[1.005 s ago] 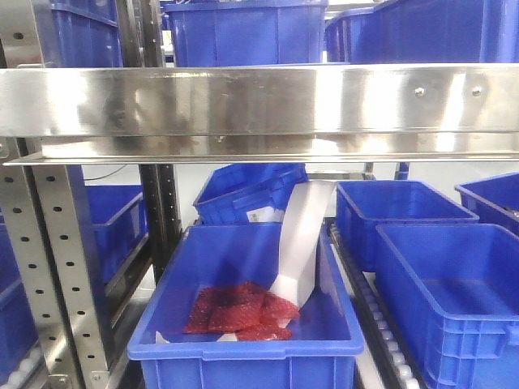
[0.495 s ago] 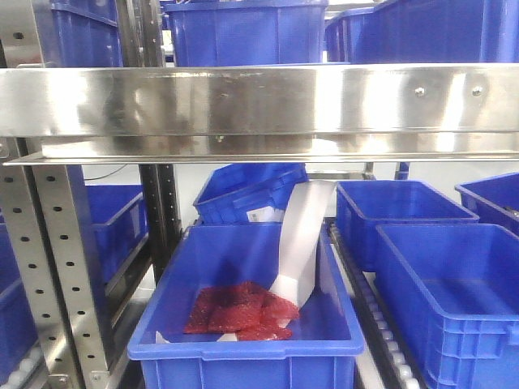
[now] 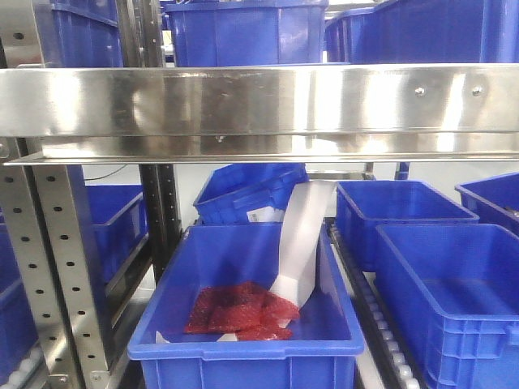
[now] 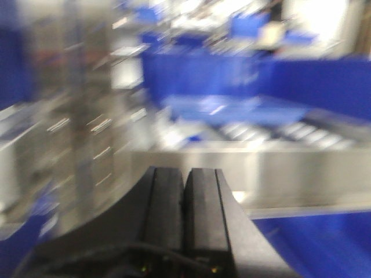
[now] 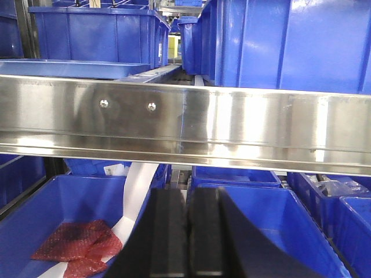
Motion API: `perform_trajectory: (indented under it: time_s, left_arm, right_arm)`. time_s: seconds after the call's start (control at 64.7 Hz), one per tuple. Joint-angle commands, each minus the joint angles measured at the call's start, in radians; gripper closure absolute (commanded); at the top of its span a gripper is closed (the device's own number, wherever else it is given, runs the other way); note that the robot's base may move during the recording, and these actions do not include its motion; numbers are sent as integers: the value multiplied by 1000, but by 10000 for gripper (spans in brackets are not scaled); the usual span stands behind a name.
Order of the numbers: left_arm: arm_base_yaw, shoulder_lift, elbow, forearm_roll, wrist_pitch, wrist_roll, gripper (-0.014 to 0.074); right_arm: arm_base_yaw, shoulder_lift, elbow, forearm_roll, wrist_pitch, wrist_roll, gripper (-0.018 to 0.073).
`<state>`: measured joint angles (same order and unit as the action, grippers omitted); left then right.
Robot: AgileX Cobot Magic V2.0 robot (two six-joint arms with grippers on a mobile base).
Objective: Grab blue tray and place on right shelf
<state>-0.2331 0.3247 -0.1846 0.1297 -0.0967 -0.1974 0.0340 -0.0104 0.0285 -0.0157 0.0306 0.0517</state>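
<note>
A shallow, paler blue tray [image 5: 75, 68] lies flat on the steel shelf [image 5: 243, 124], just behind its wide front beam, at the upper left of the right wrist view. My right gripper [image 5: 186, 194] is shut and empty, below and in front of that beam. The left wrist view is blurred by motion. My left gripper [image 4: 185, 172] is shut on nothing there, facing the shelf beam [image 4: 290, 168], with a flat blue shape [image 4: 214, 107] on rollers beyond it. The front view shows the same beam [image 3: 259, 101] but neither gripper.
Deep blue bins fill the rack. One bin [image 3: 243, 324] below the beam holds red bubble wrap [image 3: 239, 312] and a white paper strip [image 3: 300, 235]. More bins [image 3: 442, 284] stand to its right and above [image 3: 243, 32]. A perforated upright [image 3: 49, 267] is at the left.
</note>
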Motion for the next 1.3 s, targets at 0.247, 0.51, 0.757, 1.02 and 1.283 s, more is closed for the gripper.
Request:
perform_trajectory:
  time_s: [0.247, 0.51, 0.757, 1.02, 1.283]
  left_arm:
    - [152, -332, 143, -95, 170, 29, 645]
    - [166, -350, 243, -136, 67, 85, 645]
    - [166, -350, 243, -141, 56, 179, 645]
    - [166, -350, 243, -142, 56, 179, 645]
    - [166, -350, 243, -142, 56, 179, 645]
  right_arm:
    - [-5, -21, -22, 1, -90, 0, 517]
    - [-5, -21, -22, 1, -90, 0, 517]
    - [-5, -21, -22, 1, -90, 0, 517]
    - [-5, -21, -22, 1, -90, 0, 517]
    - [-5, -21, -22, 1, -90, 0, 517]
